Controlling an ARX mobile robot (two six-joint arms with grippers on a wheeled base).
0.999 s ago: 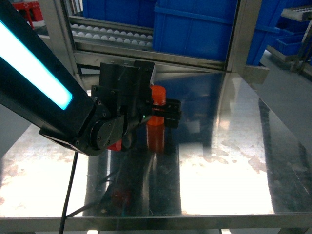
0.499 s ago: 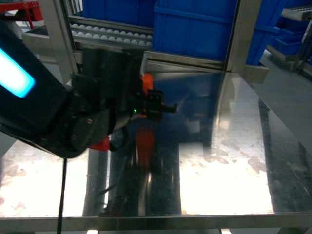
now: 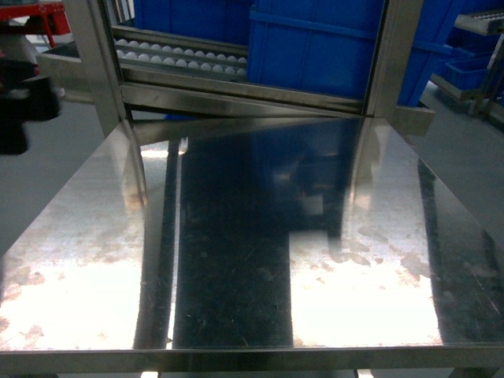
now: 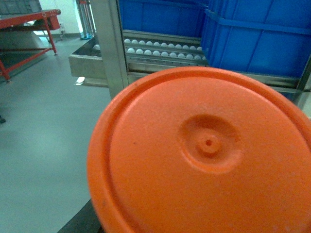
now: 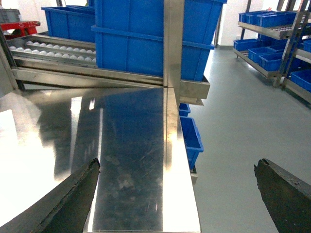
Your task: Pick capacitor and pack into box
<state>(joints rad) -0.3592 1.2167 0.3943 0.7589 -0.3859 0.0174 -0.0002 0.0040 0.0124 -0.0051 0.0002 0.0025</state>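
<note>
The capacitor [image 4: 209, 155] is an orange cylinder; its round end face with a small central dimple fills most of the left wrist view, with grey floor behind it to the left. It hides my left gripper's fingers, and it is off the steel table [image 3: 252, 236]. In the head view only a dark blur of my left arm [image 3: 22, 102] shows at the far left edge. My right gripper [image 5: 177, 162] hangs open over the table's right edge with nothing between its fingers. The box is out of view.
Big blue bins [image 3: 315, 47] and a roller rack [image 3: 181, 55] stand behind the table, framed by steel posts [image 3: 386, 55]. A small blue bin [image 5: 190, 136] sits on the floor by the table's right side. A red frame [image 4: 29, 19] stands far left.
My left arm has swung off to the left with the orange capacitor, leaving the middle of the table and almost leaving the head view.
</note>
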